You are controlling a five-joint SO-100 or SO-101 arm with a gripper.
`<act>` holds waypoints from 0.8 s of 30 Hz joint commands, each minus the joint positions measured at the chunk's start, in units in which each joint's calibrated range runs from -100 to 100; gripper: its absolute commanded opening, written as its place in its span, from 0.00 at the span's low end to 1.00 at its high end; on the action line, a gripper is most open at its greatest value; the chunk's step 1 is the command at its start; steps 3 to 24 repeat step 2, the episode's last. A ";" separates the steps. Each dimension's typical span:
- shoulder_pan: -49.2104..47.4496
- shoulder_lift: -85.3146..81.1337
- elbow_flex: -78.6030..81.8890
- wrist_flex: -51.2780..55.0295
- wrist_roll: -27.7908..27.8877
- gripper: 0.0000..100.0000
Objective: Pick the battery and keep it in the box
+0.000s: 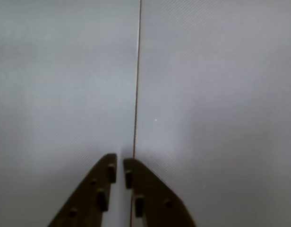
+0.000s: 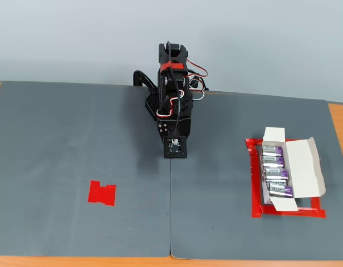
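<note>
- Grey mat (image 2: 77, 144) over a wooden bench (image 2: 338, 122), pale wall behind; thin seam (image 1: 136, 85) running down the middle.
- Hand (image 1: 120, 163) nearly closed, narrow gap, empty, low over bare mat in the wrist view.
- Arm (image 2: 172, 105) folded at 12 o'clock.
- White box (image 2: 302, 167) open at 3 o'clock inside red tape frame (image 2: 288, 212); five batteries (image 2: 275, 172) stacked inside.
- Red tape patch (image 2: 102, 193) at 8 o'clock.

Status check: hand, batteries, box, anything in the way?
Hand shut, empty, over bare mat. Five batteries already in open box; none loose in sight. Nothing blocking.
</note>
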 commanded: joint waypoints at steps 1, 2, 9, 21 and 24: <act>0.20 0.25 -3.91 0.15 -0.01 0.02; 0.20 0.25 -3.91 0.15 -0.01 0.02; 0.20 0.25 -3.91 0.15 -0.01 0.02; 0.20 0.25 -3.91 0.15 -0.01 0.02; 0.20 0.25 -3.91 0.15 -0.01 0.02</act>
